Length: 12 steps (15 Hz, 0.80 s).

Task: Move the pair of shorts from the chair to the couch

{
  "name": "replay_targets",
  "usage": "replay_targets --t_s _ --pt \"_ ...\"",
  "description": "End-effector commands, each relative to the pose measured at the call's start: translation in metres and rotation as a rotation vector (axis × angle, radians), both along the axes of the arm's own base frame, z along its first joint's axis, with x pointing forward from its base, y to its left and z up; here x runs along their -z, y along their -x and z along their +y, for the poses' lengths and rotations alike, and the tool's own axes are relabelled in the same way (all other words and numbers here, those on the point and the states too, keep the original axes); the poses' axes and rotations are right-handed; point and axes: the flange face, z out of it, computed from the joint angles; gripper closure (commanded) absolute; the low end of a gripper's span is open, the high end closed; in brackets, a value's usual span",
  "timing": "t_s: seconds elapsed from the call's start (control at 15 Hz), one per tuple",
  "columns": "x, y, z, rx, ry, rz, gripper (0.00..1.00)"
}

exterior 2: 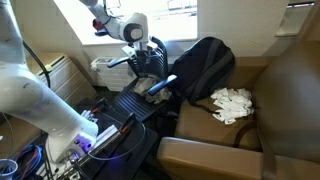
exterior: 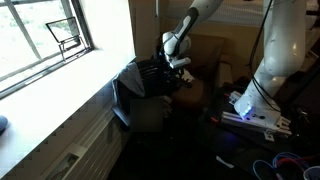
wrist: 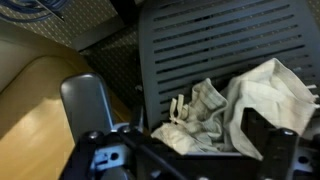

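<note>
While the crumpled pale grey-white pair of shorts [wrist: 235, 100] lies on the black slatted plastic chair [wrist: 220, 40], I log the move as not begun.

Item 1: black two-finger gripper [wrist: 188, 150]. Fingers are spread wide with nothing pinched. It hangs well above the chair seat, with the shorts towards 1 o'clock of it in the wrist view. It does not touch the cloth.

Item 2: brown leather couch [exterior 2: 290, 95]. It stands just beside the chair, at its 3 o'clock in an exterior view.

Item 3: black fabric backpack [exterior 2: 205, 62] on the couch seat. A white crumpled cloth [exterior 2: 232, 103] sits at its 4 o'clock, and I cannot identify it.

Done: approach only, by my judgement.

Outstanding: grasp, lift, carry towards 3 o'clock, release on the couch.
</note>
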Motion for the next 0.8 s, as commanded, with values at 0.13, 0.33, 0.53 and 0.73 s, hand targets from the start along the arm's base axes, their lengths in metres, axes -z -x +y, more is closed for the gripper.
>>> replay_targets --t_s 0.13,0.33,0.53,0.73 --pt "0.023 -0.011 -0.026 0.005 0.01 0.112 0.0" --pt "0.009 -0.017 -0.005 0.02 0.006 0.046 0.0" --pt "0.024 -0.002 0.07 -0.117 0.056 -0.082 0.0" --pt "0.057 0.024 0.142 -0.26 0.141 -0.129 0.0"
